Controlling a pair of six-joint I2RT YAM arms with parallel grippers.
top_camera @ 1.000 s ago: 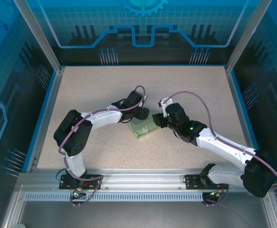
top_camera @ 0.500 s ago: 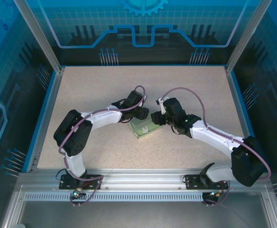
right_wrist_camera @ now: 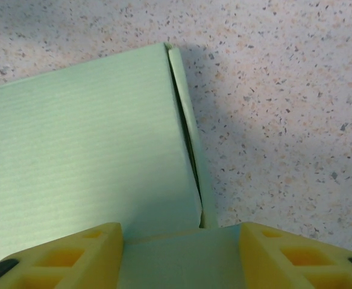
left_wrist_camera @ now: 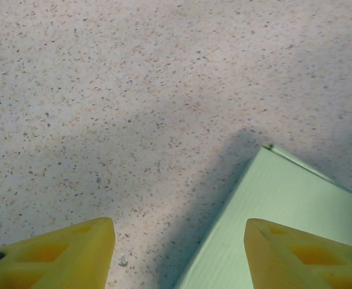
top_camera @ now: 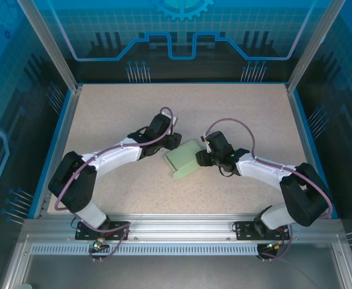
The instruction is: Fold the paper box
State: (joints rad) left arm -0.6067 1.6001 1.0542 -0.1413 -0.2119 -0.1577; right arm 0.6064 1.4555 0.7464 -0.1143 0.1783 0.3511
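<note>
The left pincer (top_camera: 175, 140) hangs released and empty just beside the paper box (top_camera: 185, 159), nearly formed mid-table (top_camera: 116, 108), while the right pincer (top_camera: 201, 158) straddles its gaping side flap, grip unclear; probably closing up, which needs that flap pressed home.

A speckled beige table (top_camera: 242, 114) filled the middle of the overhead view, and its grainy top was seen close up in both wrist views. A blue border (top_camera: 182, 83) ran along its edge at 12 o'clock and down the sides at 9 and 3. At 6 o'clock lay an aluminium rail (top_camera: 182, 224), with a slotted strip (top_camera: 176, 248) just nearer. One metal post (top_camera: 49, 45) slanted up at 10 o'clock, a second post (top_camera: 316, 42) at 2. Behind, at 12, a blue panel (top_camera: 182, 36) bore a gear emblem (top_camera: 182, 7).
</note>
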